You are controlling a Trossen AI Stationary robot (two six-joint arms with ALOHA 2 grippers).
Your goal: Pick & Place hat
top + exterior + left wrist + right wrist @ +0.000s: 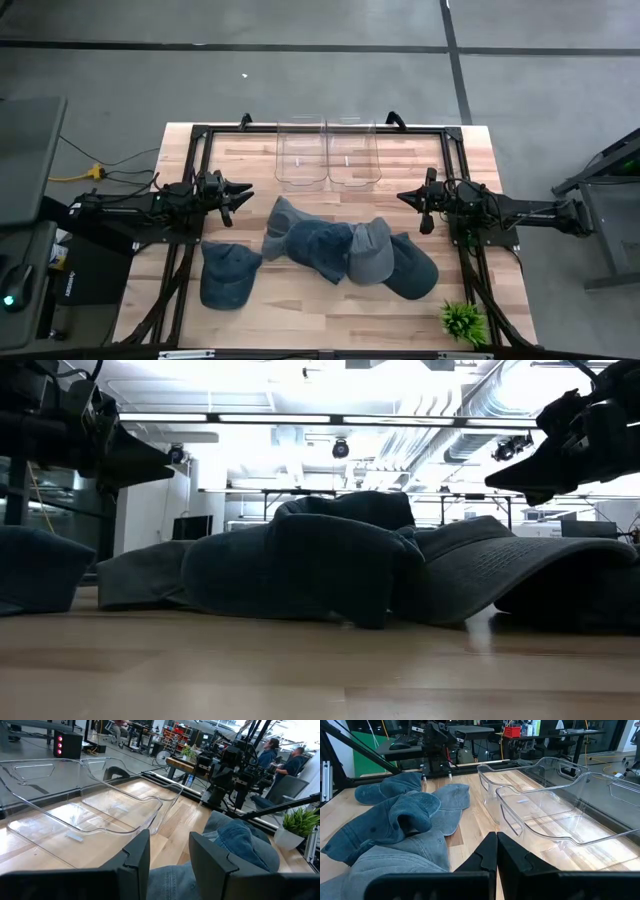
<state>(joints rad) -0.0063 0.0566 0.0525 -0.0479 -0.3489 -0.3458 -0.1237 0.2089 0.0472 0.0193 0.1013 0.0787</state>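
Note:
Several blue denim caps lie in a heap (345, 250) at mid-table, overlapping one another; in the low view the heap (330, 565) fills the middle. One more cap (226, 275) lies alone near the left front. My left gripper (245, 192) hovers open at the heap's left, above the table; in its wrist view its fingers (167, 857) stand over a cap's edge without touching. My right gripper (403, 196) hovers shut at the heap's right, seen shut in its wrist view (496, 850).
Two clear plastic bins (328, 155) stand side by side at the table's far edge, also in the left wrist view (85, 805) and right wrist view (560, 805). A small green plant (463, 320) sits at the near right corner. People show beyond the table.

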